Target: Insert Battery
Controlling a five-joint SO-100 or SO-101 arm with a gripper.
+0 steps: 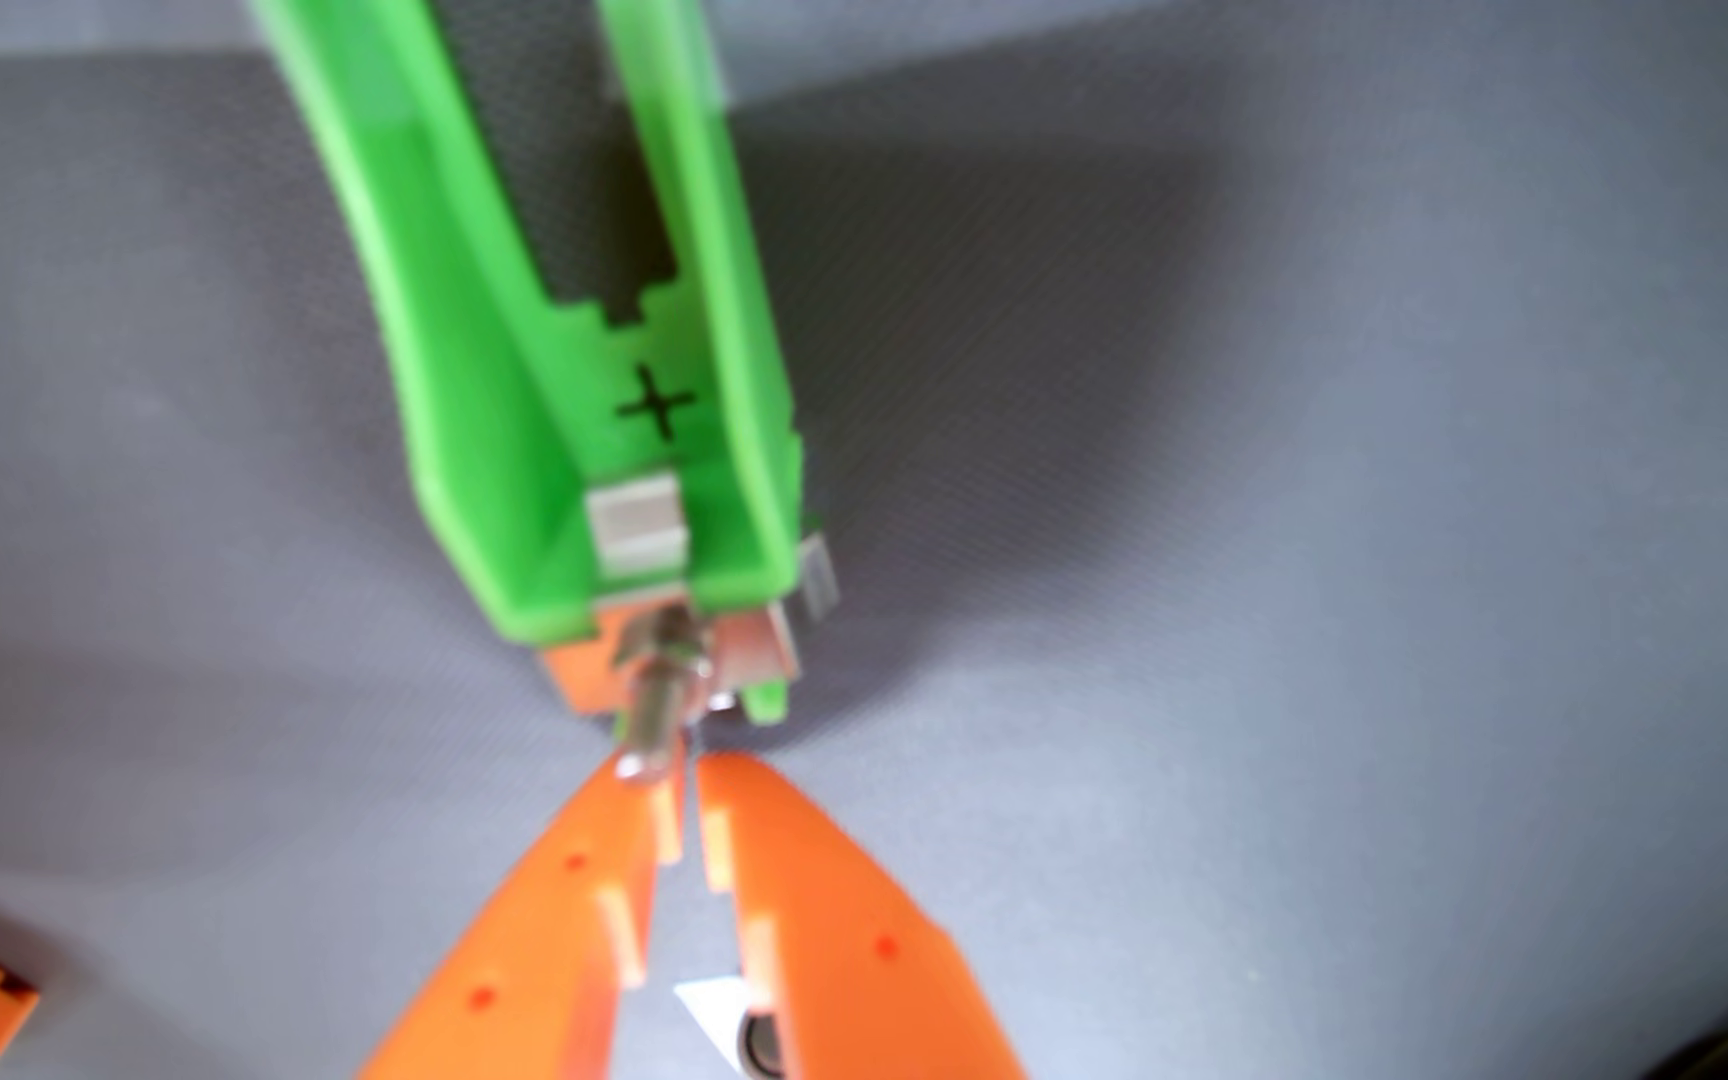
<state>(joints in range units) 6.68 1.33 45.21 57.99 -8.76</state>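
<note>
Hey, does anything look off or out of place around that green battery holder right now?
The green battery holder is empty: no battery in the slot by the plus mark and metal contact. The orange gripper is nearly closed just below the holder's end, holding no visible battery. The image is blurred.

There is one view only, from a camera riding on the wrist, just behind and above the gripper (688,763). It looks forward and steeply down along the two orange fingers (548,914), which enter from the bottom edge and meet near the picture's middle. The lens sits very close: the green holder (486,343) just beyond the fingertips fills the upper centre, slightly blurred, with grey cloth (1359,519) beneath and all around.
</note>
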